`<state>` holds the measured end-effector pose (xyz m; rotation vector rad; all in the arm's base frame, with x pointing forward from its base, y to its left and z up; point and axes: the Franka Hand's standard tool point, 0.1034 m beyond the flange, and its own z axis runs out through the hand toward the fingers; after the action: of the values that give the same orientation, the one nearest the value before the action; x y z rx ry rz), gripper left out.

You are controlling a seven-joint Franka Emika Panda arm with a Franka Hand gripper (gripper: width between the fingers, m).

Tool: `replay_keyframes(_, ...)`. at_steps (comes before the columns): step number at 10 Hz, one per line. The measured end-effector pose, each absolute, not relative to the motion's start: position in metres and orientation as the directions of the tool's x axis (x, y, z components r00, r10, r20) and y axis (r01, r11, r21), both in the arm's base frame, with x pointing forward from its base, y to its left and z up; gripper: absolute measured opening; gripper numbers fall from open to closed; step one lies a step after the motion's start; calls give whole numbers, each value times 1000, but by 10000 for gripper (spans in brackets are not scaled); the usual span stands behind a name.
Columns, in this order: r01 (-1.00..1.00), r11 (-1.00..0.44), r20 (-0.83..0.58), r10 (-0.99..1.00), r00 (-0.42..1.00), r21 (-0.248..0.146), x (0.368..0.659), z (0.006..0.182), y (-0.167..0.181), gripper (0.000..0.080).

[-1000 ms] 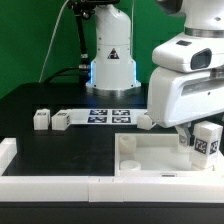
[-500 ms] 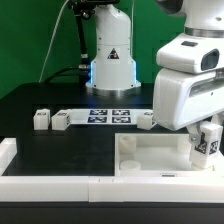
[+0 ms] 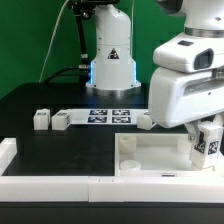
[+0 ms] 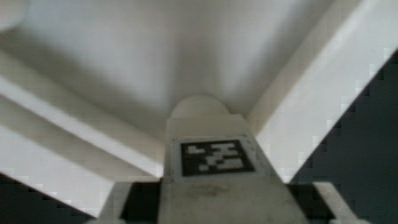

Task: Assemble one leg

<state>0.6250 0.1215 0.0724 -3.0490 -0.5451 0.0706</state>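
Arm low at the exterior view's right, gripper clamped on leg, over white panel.

wall: green backdrop | surface: black tabletop | front edge: white rail | light: even

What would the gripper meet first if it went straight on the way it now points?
The gripper points downward and is shut on the leg. The leg's lower end would therefore touch first, most likely on the white panel close to its raised rim. The remaining gap is hard to judge.
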Motion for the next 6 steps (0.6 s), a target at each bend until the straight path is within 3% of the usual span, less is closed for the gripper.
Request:
replay_keyframes(3, 73, -996, -41, 75, 996, -51, 626, 72, 122, 291)
replay_keyframes(6, -294, -954, -41, -292, 955, -60, 628, 72, 124, 291)
